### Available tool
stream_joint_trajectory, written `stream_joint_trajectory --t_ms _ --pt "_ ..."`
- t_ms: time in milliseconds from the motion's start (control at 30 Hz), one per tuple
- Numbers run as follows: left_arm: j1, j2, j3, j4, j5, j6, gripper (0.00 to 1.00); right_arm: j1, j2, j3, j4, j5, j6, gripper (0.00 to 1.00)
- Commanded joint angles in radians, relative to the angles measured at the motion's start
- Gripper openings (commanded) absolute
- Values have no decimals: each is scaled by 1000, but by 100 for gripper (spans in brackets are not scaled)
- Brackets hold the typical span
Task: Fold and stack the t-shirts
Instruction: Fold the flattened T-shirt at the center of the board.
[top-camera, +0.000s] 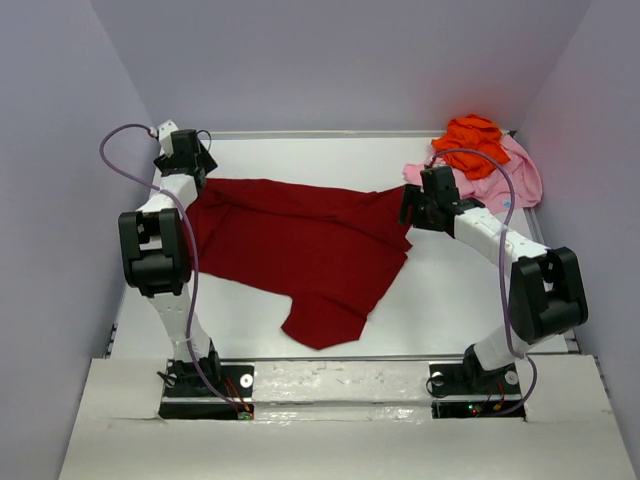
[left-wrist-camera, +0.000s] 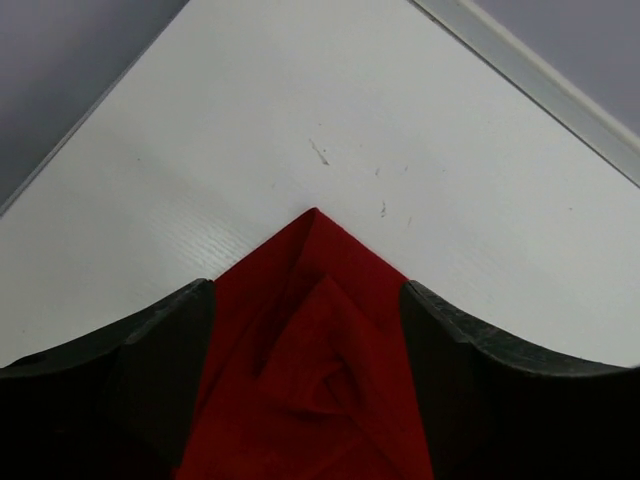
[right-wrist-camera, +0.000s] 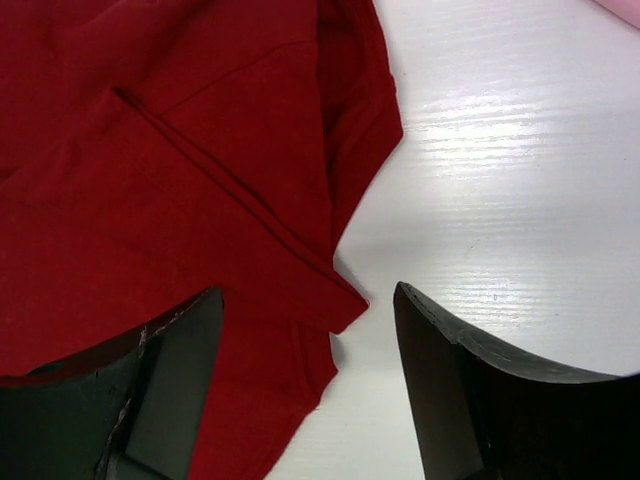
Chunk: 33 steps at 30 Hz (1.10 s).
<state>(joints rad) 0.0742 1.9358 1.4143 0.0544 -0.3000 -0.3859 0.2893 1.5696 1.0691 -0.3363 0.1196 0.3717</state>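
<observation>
Shirt (top-camera: 300, 250), dark red, spread on table (top-camera: 450, 300)

A: Bright, even light from above; the smooth white tabletop (right-wrist-camera: 500, 150) carries a pale sheen in the right wrist view.
B: Shadows?
A: Only thin, soft ones along the dark red cloth t-shirt (right-wrist-camera: 150, 150). The left gripper's black plastic fingers (left-wrist-camera: 120, 400) look dark, slightly soft.

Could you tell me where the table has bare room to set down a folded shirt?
Bare white table lies near right, between the dark red cloth t-shirt, the right arm and the near edge; a narrower strip runs along the far edge behind that shirt. The far right corner is crowded: the bright orange t-shirt sits on the light pink t-shirt.
</observation>
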Motion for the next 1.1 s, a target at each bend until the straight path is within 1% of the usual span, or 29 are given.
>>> stream_joint_trajectory --t_ms 0,167,233,267,300,367,433,533,633,733,867,1067 --pt "6 -122 55 12 28 -65 84 11 -19 44 26 9 4 75" --pt "-20 -221 46 5 218 -102 84 11 75 138 39 -29 -11 73" --pt "-51 -294 8 7 257 -110 84 22 145 179 40 -41 -17 71" --pt "-68 -317 -1 1 263 -105 84 22 167 216 39 -55 -16 71" --pt "-117 -342 -23 -10 260 -96 84 22 211 235 39 -66 -16 70" --pt "-148 -412 -44 -22 277 -97 84 22 254 287 42 -80 -16 70" --pt "-195 -490 -95 -30 282 -94 84 22 311 317 42 -93 -19 69" --pt "-255 -596 -205 15 272 -73 84 22 374 376 40 -103 -20 68" --pt "-283 -652 -253 19 260 -50 84 22 420 428 39 -112 -17 68" --pt "-303 -675 -242 -7 220 -13 84 22 490 497 -7 -110 -20 68" --pt "-306 -696 -241 -7 245 -21 84 22 593 607 -66 -80 -30 68" --pt "-306 -729 -232 -27 231 -11 85 22 671 741 -132 -51 -43 68"
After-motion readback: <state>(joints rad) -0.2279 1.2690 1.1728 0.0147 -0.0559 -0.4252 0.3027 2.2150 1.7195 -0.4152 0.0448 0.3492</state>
